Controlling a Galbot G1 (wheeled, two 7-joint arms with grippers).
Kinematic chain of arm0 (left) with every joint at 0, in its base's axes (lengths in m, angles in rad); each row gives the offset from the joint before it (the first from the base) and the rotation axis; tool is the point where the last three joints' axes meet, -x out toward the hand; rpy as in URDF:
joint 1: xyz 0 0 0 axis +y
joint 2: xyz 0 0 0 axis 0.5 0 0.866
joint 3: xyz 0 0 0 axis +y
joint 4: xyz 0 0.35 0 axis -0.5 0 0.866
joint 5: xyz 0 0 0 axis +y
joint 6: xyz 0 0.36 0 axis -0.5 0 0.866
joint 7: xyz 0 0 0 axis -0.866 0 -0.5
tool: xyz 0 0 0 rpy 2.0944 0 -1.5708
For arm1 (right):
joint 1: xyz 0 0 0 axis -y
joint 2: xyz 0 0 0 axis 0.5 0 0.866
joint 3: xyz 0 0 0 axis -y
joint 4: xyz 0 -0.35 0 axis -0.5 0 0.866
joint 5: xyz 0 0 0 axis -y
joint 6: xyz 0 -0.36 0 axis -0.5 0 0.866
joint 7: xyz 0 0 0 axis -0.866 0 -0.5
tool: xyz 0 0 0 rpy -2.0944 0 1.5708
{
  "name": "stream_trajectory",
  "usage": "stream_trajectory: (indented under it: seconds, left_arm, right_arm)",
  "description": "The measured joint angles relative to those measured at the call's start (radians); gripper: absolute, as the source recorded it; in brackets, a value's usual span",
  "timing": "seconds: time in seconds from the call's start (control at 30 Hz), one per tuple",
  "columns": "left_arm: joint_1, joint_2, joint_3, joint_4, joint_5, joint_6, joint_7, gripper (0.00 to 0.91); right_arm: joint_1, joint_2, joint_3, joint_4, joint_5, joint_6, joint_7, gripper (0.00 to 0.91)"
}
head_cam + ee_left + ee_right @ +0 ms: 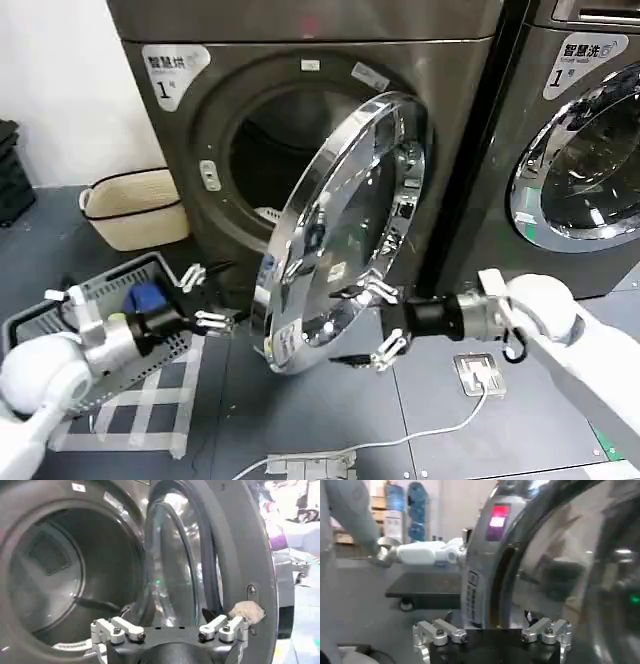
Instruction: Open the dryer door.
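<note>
- Now the dryer door (340, 235) stands swung well out from the dryer (300, 140), hinged on its right side, with its chrome rim turned toward me and the dark drum opening (290, 150) uncovered behind it.
- My left gripper (200, 298) sits low on my left, just beside the door's lower free edge, its fingers (190, 275) spread apart and holding nothing.
- From my left wrist I see the drum opening (55, 565) ahead and the inner face of the door (215, 555) beside it, with my fingers (120, 629) parted on either side of the view.
- My right gripper (385, 320) is at the door's lower front, right against the chrome rim; its fingers (390, 348) are spread apart and not clamped on the rim.
- From my right wrist the door's glass and rim (555, 555) loom close, with my fingers (542, 629) apart beneath them.
- A second machine (580, 150) stands to the right of the dryer.
- A cream wicker basket (135, 205) rests on the floor to the dryer's left, and a grey laundry basket (110, 300) sits nearer me beside my left arm.
- A white cable (420, 435) trails across the floor below the door.
</note>
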Motion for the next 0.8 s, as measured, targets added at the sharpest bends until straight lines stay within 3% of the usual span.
stream_trajectory:
  seconds: [0.37,0.57,0.8]
  left_arm:
    - [-0.141,-0.029,0.173,0.013,0.0,-0.003,0.002,0.907]
    - [-0.228,-0.049,0.256,0.034,0.005,-0.015,0.0,0.907]
    - [-0.33,-0.08,0.361,0.054,0.033,-0.032,-0.008,0.907]
  right_arm:
    - [-0.41,0.081,0.502,0.041,-0.007,0.016,0.094,0.907]
    - [-0.677,0.218,0.812,0.078,-0.042,0.08,0.194,0.907]
    - [-0.87,0.432,1.061,0.098,-0.176,0.174,0.325,0.907]
